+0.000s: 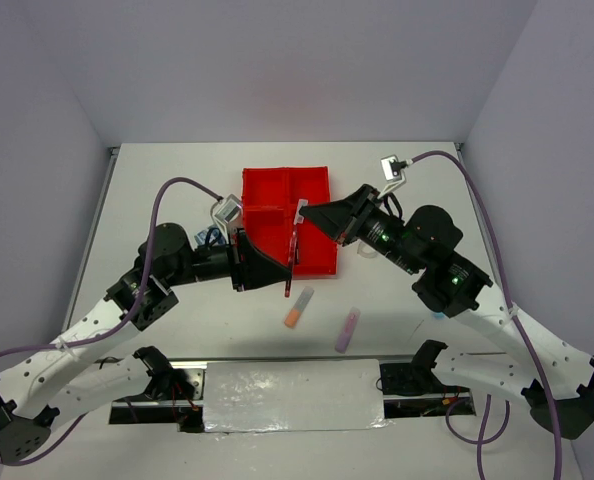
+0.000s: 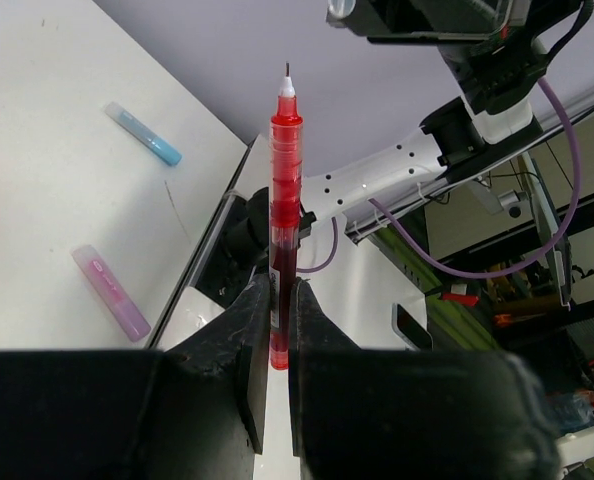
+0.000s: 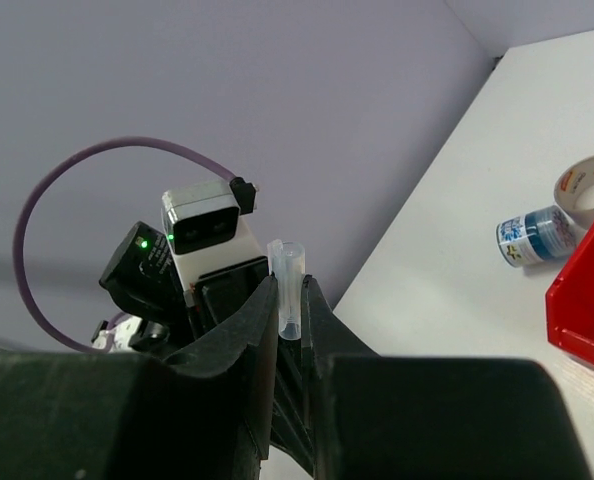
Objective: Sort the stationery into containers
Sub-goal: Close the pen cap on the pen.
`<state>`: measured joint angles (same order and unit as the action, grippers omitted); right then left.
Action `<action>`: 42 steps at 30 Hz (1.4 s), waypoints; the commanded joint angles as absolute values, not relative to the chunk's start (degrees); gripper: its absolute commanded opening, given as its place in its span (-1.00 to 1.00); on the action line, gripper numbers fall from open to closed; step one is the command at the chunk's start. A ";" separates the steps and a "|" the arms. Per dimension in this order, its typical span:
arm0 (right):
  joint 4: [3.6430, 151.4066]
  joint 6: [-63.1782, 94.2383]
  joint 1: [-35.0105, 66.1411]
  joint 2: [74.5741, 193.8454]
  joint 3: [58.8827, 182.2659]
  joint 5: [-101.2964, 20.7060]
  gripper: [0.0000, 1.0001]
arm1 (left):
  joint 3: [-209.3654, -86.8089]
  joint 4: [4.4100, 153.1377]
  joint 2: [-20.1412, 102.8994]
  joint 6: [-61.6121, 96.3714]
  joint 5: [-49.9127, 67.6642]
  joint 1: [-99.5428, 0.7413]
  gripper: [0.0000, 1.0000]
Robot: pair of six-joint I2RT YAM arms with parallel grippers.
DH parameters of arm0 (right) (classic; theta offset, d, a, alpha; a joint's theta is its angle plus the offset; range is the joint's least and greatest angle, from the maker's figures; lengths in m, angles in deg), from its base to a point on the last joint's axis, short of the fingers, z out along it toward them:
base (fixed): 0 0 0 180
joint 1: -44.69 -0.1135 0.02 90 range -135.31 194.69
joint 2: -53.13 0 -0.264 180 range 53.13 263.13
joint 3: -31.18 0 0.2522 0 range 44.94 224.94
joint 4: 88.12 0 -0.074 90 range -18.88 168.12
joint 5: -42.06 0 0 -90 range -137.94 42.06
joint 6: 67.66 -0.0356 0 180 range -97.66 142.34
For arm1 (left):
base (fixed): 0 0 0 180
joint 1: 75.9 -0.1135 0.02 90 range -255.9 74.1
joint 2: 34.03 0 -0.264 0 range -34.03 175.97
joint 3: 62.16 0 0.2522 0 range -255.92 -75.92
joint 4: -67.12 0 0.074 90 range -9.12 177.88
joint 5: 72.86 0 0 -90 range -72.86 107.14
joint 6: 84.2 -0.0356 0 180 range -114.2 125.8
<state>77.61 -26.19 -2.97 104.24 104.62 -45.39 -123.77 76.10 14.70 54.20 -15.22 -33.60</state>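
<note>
L pincer (image 2: 280, 300) shut on red pen (image 2: 285, 200), R pincer (image 3: 289, 300) pinching clear cap (image 3: 288, 272). Orange highlighter (image 1: 296, 308) & purple highlighter (image 1: 347, 329) lie on bench (image 1: 177, 172) outside red tray (image 1: 277, 186): most sorting left, I reckon.

This is a robotics lab cell: a white table (image 1: 157, 180) boxed by plain pale walls (image 1: 277, 60), a left arm (image 1: 87, 325) and right arm (image 1: 537, 345) bolted at its near edge. Purple cables (image 1: 184, 181) run to wrist cameras (image 1: 225, 210).

The red tray (image 3: 587, 300) is cut off by the right wrist view's edge and hides part of a tape ring (image 3: 575, 185). Seen from above, the left arm (image 1: 177, 262) covers most of a blue-white roll (image 1: 210, 238).
</note>
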 commanded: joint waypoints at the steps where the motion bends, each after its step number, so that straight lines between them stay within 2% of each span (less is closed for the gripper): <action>1: 80.06 -24.24 -3.30 104.81 108.04 -46.27 -1.00 | -123.03 71.91 13.52 55.02 -16.53 -33.27 -1.00; 42: 76.80 -21.78 -3.47 106.13 105.23 -42.05 -1.00 | -125.31 72.18 14.66 53.79 -13.71 -33.27 -1.00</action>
<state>75.99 -23.11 -3.08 105.90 104.49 -42.50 -122.94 76.15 14.66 54.07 -13.74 -33.60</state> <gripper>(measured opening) 0.166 0.197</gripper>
